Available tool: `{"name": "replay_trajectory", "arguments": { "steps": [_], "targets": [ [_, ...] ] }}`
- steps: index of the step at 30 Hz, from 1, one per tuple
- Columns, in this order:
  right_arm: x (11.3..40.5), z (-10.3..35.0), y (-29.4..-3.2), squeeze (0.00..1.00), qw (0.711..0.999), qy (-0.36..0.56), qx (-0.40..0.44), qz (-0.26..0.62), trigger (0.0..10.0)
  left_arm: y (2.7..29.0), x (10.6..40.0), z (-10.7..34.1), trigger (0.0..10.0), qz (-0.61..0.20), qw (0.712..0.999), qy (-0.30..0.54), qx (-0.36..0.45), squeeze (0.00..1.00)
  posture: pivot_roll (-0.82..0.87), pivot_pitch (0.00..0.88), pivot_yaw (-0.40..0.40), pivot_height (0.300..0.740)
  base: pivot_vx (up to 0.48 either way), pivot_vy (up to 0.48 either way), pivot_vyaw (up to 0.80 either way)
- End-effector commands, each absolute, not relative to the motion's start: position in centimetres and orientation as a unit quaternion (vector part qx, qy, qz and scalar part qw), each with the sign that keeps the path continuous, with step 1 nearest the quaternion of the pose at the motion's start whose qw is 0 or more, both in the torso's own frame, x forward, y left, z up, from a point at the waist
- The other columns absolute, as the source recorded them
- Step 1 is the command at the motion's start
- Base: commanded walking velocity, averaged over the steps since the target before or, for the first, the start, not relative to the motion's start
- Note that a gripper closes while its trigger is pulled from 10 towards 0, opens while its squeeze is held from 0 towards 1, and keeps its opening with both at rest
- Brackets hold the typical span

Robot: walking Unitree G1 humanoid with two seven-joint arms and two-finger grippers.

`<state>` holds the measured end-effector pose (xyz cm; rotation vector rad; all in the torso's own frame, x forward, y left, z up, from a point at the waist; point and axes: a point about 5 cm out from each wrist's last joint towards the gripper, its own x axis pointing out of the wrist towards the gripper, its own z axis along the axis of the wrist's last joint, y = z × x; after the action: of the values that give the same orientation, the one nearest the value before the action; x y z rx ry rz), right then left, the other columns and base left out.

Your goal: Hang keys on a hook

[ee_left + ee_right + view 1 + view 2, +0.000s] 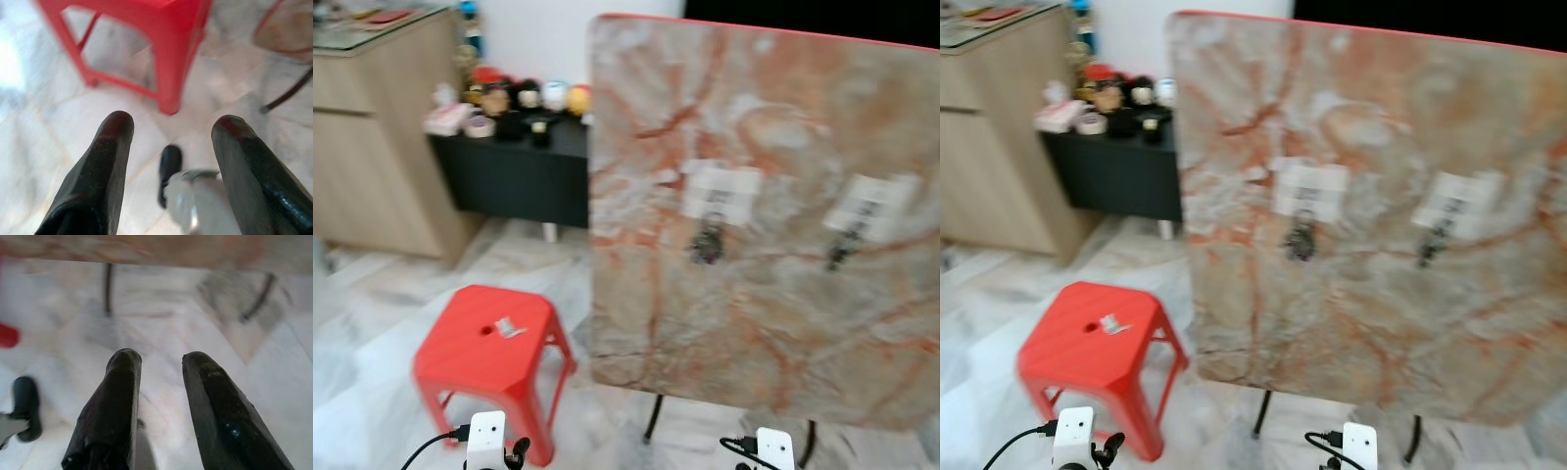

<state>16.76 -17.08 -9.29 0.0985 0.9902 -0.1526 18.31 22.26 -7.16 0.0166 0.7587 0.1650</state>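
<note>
Stool [489, 338]: red plastic, low on the robot's left; small pale item, likely the keys [509, 328], lying on its seat beside a hole.
Left gripper [168, 152]: hanging low over floor tiles near the stool's leg; fingers spread apart, nothing between them.
Marble board [764, 323]: upright on thin dark legs, just right of the stool.
Hooks: left hook [708, 241] and right hook [841, 251], each under a white label.
Right gripper [159, 382]: low before the board's legs; fingers parted, empty.
Risk: views blurred; a misjudged reach could knock keys off the seat, or the stool into the board's legs.
</note>
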Motion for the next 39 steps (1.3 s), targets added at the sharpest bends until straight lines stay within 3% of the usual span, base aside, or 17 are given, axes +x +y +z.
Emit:
{"name": "replay_trajectory", "arguments": {
  "steps": [1,10,39],
  "targets": [
    [16.4,-9.5,-17.0,0.0,0.871,0.484,0.058,-0.062,10.0,22.0,17.8,-7.5,10.0,0.082,0.92,0.384,-0.001,0.0,0.07,0.0,-0.089,0.74,0.0,0.0,0.0],
    [16.9,-9.3,-16.3,0.0,0.87,0.485,0.068,-0.059,10.0,22.1,17.6,-7.7,10.0,0.086,0.917,0.39,-0.007,0.0,0.08,0.0,-0.089,0.74,0.0,0.061,0.0],
    [17.6,-9.1,-15.8,0.0,0.873,0.487,0.034,-0.015,10.0,22.5,18.4,-7.3,10.0,0.091,0.917,0.387,0.0,0.0,0.08,0.0,-0.094,0.74,0.0,0.437,0.0]
  ]
}}
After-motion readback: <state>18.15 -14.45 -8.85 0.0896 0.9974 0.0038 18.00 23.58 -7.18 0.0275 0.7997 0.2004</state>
